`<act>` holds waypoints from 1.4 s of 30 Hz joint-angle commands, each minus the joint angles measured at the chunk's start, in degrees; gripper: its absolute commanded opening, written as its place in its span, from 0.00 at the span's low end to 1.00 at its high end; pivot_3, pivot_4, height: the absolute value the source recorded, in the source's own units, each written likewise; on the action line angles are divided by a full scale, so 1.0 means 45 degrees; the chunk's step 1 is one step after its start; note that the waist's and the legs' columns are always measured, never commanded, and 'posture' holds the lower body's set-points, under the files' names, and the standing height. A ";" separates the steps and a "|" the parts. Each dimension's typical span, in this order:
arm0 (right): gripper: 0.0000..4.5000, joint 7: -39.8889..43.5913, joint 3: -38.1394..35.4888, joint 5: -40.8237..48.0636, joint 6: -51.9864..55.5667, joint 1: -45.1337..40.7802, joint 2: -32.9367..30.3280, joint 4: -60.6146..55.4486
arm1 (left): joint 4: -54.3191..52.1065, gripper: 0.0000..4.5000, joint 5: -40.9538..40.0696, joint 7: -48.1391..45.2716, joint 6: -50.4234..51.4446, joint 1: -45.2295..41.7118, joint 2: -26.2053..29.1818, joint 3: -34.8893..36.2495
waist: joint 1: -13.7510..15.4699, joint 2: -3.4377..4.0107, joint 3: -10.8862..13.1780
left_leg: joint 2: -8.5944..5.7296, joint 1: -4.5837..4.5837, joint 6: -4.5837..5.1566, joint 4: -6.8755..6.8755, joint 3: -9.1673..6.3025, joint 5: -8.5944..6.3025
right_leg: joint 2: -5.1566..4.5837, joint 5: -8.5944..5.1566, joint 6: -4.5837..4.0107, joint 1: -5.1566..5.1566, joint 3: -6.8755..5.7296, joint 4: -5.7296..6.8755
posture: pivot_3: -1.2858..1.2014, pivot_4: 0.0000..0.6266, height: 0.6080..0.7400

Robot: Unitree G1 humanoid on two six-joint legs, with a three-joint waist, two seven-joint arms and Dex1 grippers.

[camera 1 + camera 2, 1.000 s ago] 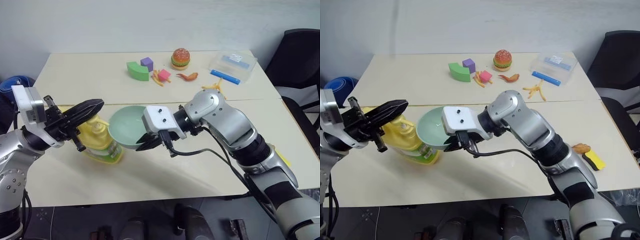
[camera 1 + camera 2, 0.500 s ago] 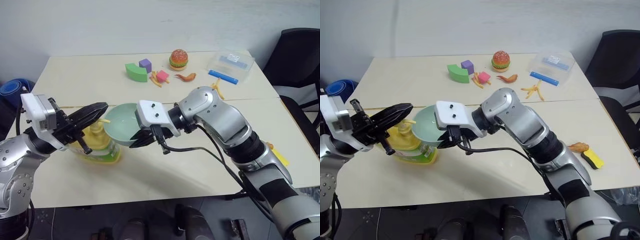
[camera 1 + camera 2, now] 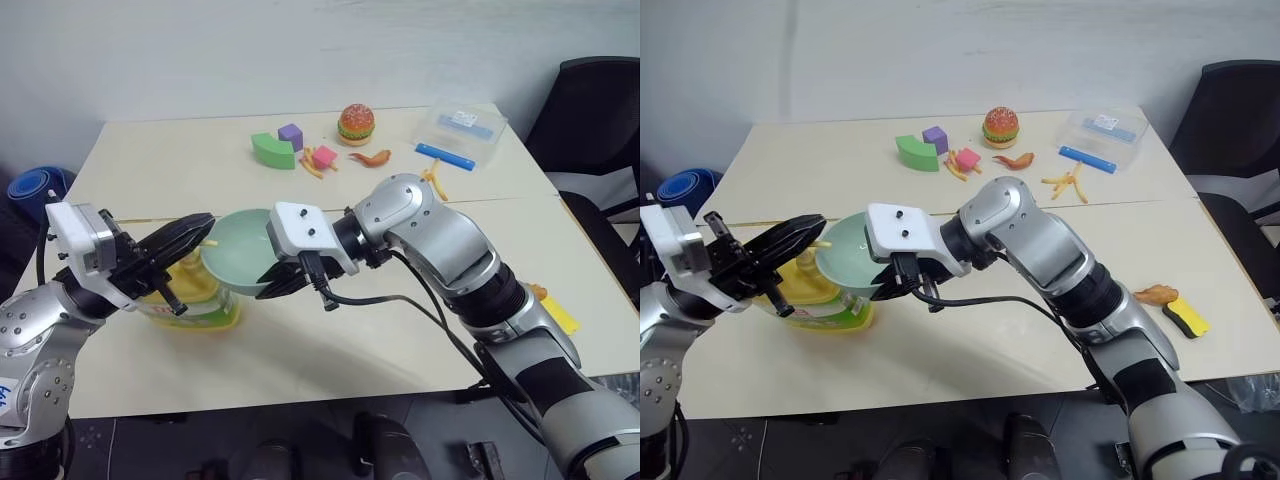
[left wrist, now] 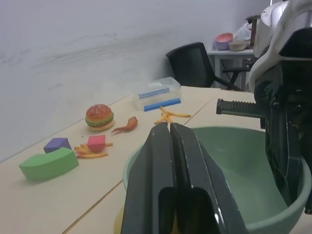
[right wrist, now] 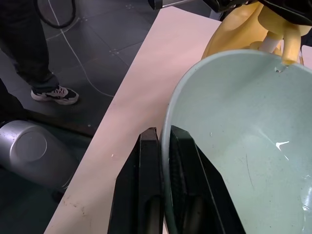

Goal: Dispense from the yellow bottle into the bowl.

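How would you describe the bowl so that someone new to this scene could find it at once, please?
Start at the pale table and go to its near left side, where the yellow bottle stands. The bowl is tilted beside the bottle's pump, its rim pinched by the right gripper. It is the one round, plain mint-green thing there.

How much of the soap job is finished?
Done: the right gripper is shut on the bowl rim and holds it under the yellow bottle spout. In hand: the shut left gripper sits over the pump top. Left: I cannot see clearly any liquid in the bowl, but a drop hangs at the spout, so the pumping itself seems under way and still to be finished.
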 commanded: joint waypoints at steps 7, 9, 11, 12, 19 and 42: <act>0.00 0.0064 -0.0304 0.0268 -0.0638 -0.0320 0.0287 -0.0085 | 0.0478 0.01 -0.0257 -0.0006 0.1239 0.0687 0.0047 -0.0269 | -0.0011 0.0001 0.0001 | 0.0002 -0.0003 -0.0001 -0.0002 0.0000 -0.0002 | 0.0001 -0.0002 -0.0003 -0.0004 -0.0001 -0.0002 | 0.52 0.24 1.00; 0.00 0.0076 -0.0308 0.0258 -0.0729 -0.0291 0.0282 -0.0054 | 0.0386 0.01 -0.0633 0.0020 0.1220 0.0526 -0.0038 -0.0072 | -0.0011 0.0001 0.0001 | 0.0004 -0.0004 -0.0002 -0.0002 0.0000 -0.0002 | 0.0000 -0.0002 -0.0004 -0.0006 -0.0001 -0.0004 | 0.52 0.24 1.00; 0.00 0.0122 -0.0324 0.0243 -0.0845 -0.0239 0.0208 -0.0052 | 0.0287 0.01 -0.1181 0.0099 0.1272 0.0328 -0.0106 0.0224 | -0.0010 -0.0004 0.0004 | 0.0004 -0.0012 -0.0003 -0.0002 -0.0001 -0.0003 | 0.0000 -0.0002 -0.0004 -0.0011 -0.0001 -0.0005 | 0.52 0.24 1.00; 0.00 0.0154 -0.0327 0.0231 -0.0905 -0.0217 0.0156 -0.0038 | 0.0304 0.01 -0.1597 0.0178 0.1337 0.0138 -0.0086 0.0529 | -0.0008 -0.0006 0.0006 | 0.0005 -0.0018 -0.0003 -0.0002 -0.0001 -0.0003 | 0.0001 -0.0002 -0.0004 -0.0016 -0.0002 -0.0006 | 0.52 0.24 1.00; 0.00 0.0105 -0.0311 0.0203 -0.1059 -0.0241 0.0187 0.0083 | 0.0726 0.01 -0.2869 0.0625 0.2763 -0.0816 0.0880 0.1531 | -0.0033 -0.0129 0.0073 | 0.0009 -0.0057 -0.0005 0.0000 -0.0004 -0.0002 | 0.0008 -0.0002 -0.0004 -0.0050 -0.0008 -0.0006 | 0.52 0.24 1.00; 0.00 -0.0083 -0.0316 0.0252 -0.1082 -0.0278 0.0401 0.0068 | 0.0583 0.01 -0.1021 0.1255 0.4608 0.0544 0.1836 -0.0247 | -0.0037 -0.0077 0.0058 | 0.0009 -0.0005 -0.0022 -0.0028 0.0010 -0.0009 | 0.0009 -0.0006 -0.0010 -0.0024 0.0007 -0.0018 | 0.52 0.24 1.00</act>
